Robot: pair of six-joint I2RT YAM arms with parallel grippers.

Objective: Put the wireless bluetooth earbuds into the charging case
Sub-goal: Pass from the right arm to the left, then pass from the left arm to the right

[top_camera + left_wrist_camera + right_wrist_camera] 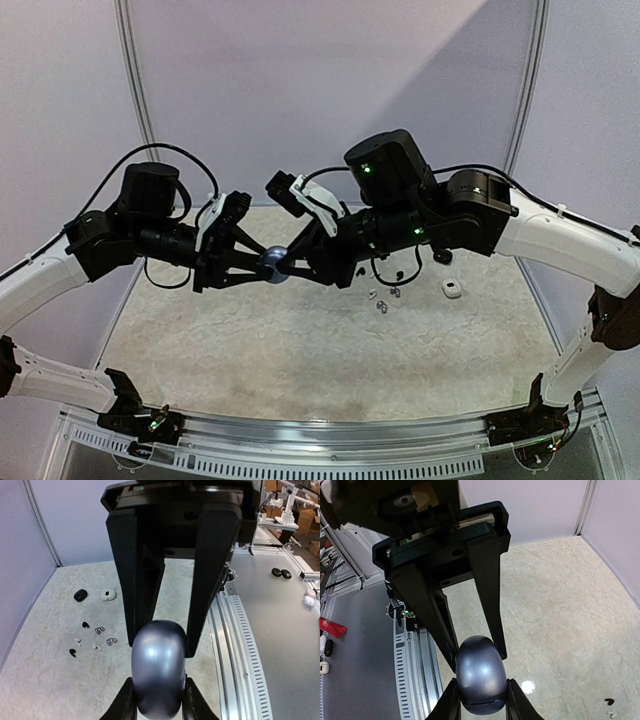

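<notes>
The left claw [156, 702] and right claw [481, 700] both clamp the grey charging case [275, 266] in mid-air. The earbuds [383, 300] lie on the surface [300, 370] toward 3 o'clock. Best hold one grip firm while the other levers the lid gently.

The grey case [158, 670] shines glossy and smooth; the black fingers [135, 580] look matt plastic, the table [300, 360] mottled, stone-like.
</notes>
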